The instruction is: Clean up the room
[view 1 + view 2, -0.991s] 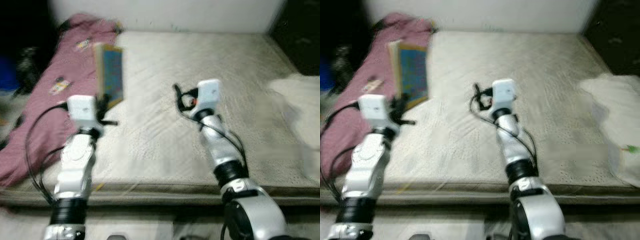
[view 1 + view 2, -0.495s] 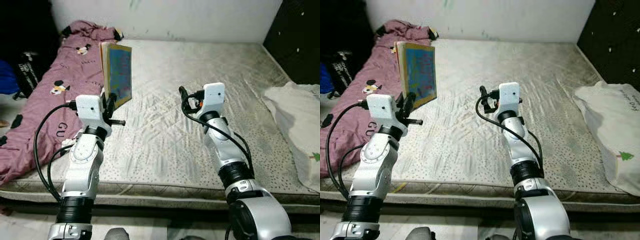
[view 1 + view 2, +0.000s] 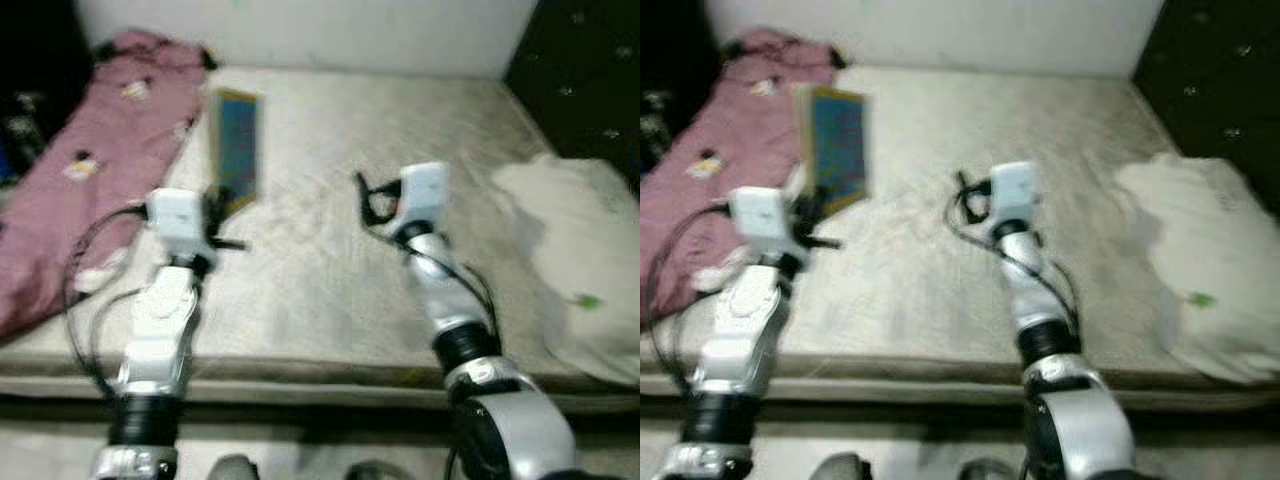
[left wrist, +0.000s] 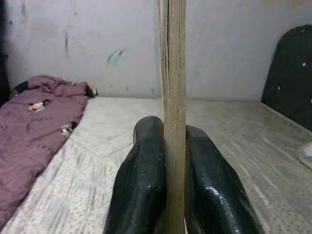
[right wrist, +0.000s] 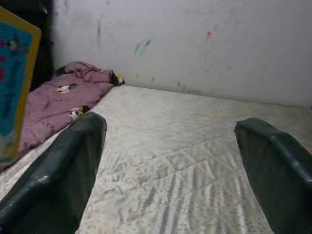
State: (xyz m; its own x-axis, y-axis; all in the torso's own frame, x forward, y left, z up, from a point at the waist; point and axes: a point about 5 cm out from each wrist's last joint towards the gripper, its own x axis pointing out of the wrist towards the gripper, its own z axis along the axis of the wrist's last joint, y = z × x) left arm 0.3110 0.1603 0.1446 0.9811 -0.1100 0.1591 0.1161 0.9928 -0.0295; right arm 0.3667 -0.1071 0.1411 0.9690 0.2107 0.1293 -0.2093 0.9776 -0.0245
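Two grippers over mattress: left gripper clamped on upright book held above the bed; right gripper spread wide, holding nothing. Farther left, pink blanket; at right, white bag; wall behind.

Wall: pale, scuffed — faint green and red marks.
Bed: bare grey quilted mattress, filling most of the room.
Headboard side: dark panel — speckled.
Floor: pale strip below mattress edge.
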